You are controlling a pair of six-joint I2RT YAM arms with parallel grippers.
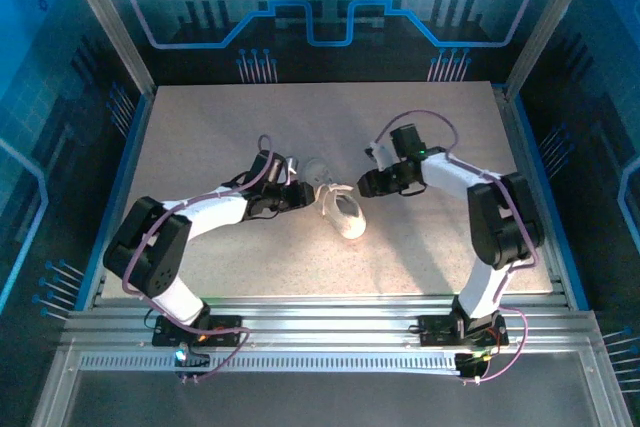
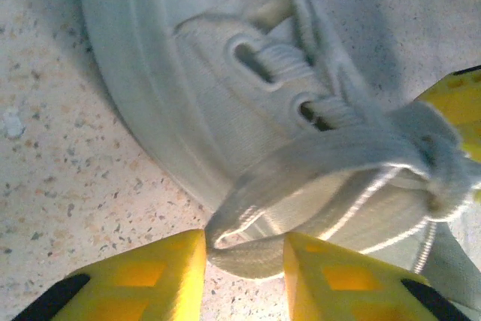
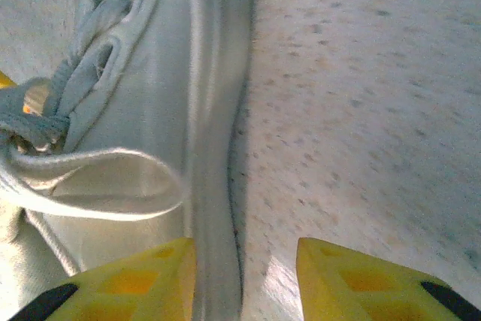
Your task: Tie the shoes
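The sneaker [image 1: 347, 215] lay on its sole near the middle of the bench [image 1: 220, 127], between the two arms. They reached in from left and right, so that each could work one side of the laces [image 2: 331, 110].

The left hand [image 2: 244, 253] sat low, just beside the shoe's left flank, its yellow fingers spread. A lace loop [image 2: 248, 223] drooped into the gap between them, though whether either finger touched it could not be told. The right hand [image 3: 244, 257] was spread as well. One finger was close against the sole's edge on the shoe's right side, and bare bench showed in the gap. A second loop [image 3: 113, 186] lay over the upper near that hand, not between its fingers.

Both loops ran back to a knot [image 2: 440, 163] bunched over the eyelets. Judging by that, a bow looked formed and the task seemed far along. The facing hands suited a pull outward on each loop. How snug the knot was could not be judged.

The bench top was pale, matte and speckled like stone, and seemed likely to keep a light shoe from sliding much. Blue panels [image 1: 320, 7] printed with circuit lines walled the far side and both flanks. Slotted aluminium rails [image 1: 320, 322] ran along the near edge by the arm bases.
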